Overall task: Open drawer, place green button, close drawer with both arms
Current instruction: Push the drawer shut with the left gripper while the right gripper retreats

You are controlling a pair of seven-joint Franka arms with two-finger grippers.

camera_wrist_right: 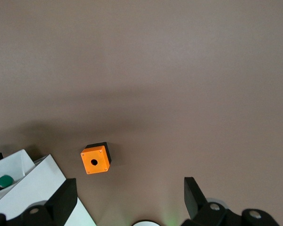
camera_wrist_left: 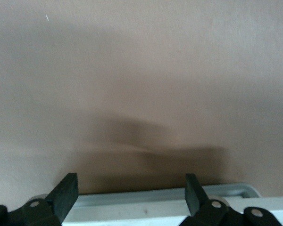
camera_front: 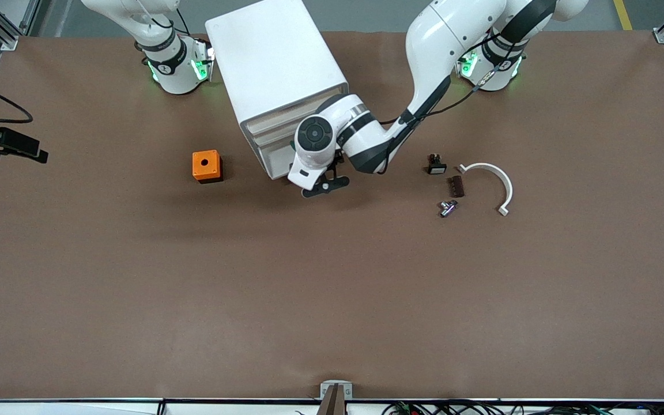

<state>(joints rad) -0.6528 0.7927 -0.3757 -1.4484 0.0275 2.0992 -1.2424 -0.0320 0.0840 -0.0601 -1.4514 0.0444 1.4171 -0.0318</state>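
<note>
- we see the white rounded cabinet (camera_front: 277, 69) with pale beige drawer fronts standing on the brown surface (camera_front: 332, 288) between the two arm bases, its front turned toward the front camera.
- the left tool (camera_front: 323, 185) sits low, right in front of the cabinet's drawers; in the left wrist view its black fingers (camera_wrist_left: 66, 190) stand wide apart with nothing between them, just above a white drawer edge (camera_wrist_left: 155, 205).
- we cannot tell which of the drawers that edge belongs to.
- the right tool (camera_wrist_right: 127, 193) is raised high over the surface near its own base, at the left edge of the front view; its fingers (camera_wrist_right: 193, 190) are spread wide and empty.
- the small button with a black body and round green cap (camera_wrist_right: 4, 181) shows in the right wrist view, inside the white cabinet's open drawer.
- an orange box with a round hole (camera_front: 206, 166) rests beside the cabinet toward the right arm's end.
- toward the left arm's end lie a black part with a white face (camera_front: 436, 165), a dark brown block (camera_front: 457, 186), a small metallic piece (camera_front: 448, 208) and a white curved bracket (camera_front: 490, 184), close together.
</note>
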